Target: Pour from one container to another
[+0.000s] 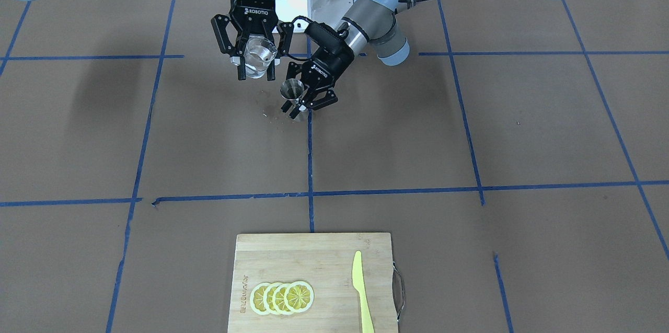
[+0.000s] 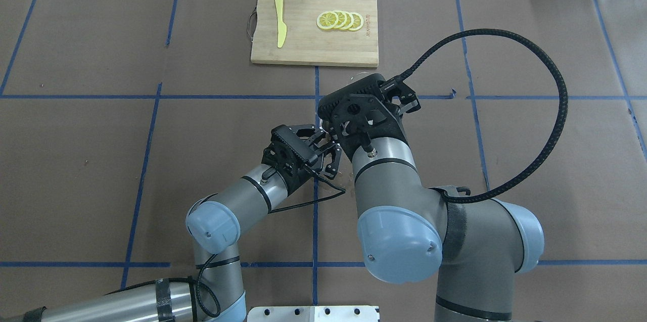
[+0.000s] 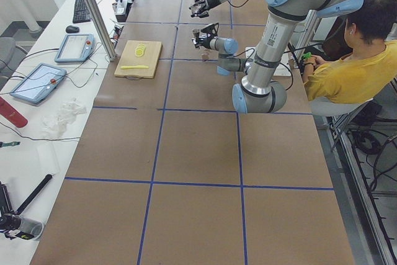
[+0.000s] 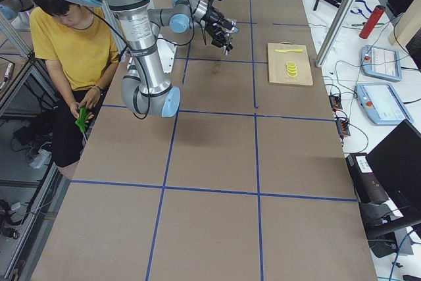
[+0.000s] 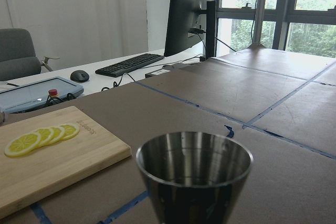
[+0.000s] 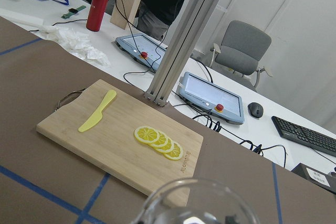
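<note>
Both grippers crowded mid-table, near robot base. Right gripper, clamping glass, hung just beside and above left gripper, clamping jigger; gap between them narrow, little passing room. Left arm slanted in low behind. Board sat at far edge, well apart, carrying knife and lemon slices. Broad open table lay between and to both sides.

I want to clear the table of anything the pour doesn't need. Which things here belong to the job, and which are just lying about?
In the job:
glass cup, held in the right hand
metal measuring cup, held in the left hand

Lying about:
cutting board
lemon slices
yellow knife
</note>
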Robot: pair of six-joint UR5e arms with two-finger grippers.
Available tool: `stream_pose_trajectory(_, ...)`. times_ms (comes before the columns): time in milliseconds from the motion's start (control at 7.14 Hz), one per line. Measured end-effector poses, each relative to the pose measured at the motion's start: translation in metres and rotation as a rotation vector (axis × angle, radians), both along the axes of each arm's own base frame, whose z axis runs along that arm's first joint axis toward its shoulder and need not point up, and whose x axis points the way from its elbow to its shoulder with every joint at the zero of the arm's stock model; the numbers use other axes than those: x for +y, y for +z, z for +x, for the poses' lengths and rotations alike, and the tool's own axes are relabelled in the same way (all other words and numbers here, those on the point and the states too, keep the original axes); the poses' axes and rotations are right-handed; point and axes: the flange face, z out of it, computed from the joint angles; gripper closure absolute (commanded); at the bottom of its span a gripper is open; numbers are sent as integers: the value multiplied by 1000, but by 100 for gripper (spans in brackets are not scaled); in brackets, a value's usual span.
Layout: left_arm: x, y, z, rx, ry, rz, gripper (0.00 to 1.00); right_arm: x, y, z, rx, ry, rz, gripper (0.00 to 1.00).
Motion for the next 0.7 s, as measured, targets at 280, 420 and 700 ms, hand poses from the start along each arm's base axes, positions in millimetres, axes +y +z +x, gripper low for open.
stream_pose_trajectory(280, -1, -7, 2, 7, -1, 2, 100, 0, 0, 0, 46, -16, 11, 100)
stream_pose_trajectory(420, -1, -9, 3, 9, -1, 3, 100, 0, 1, -1, 60, -22, 15, 100)
stream_pose_trajectory(700, -2, -11, 5, 11, -1, 3, 100, 0, 3, -2, 132, -44, 27, 100)
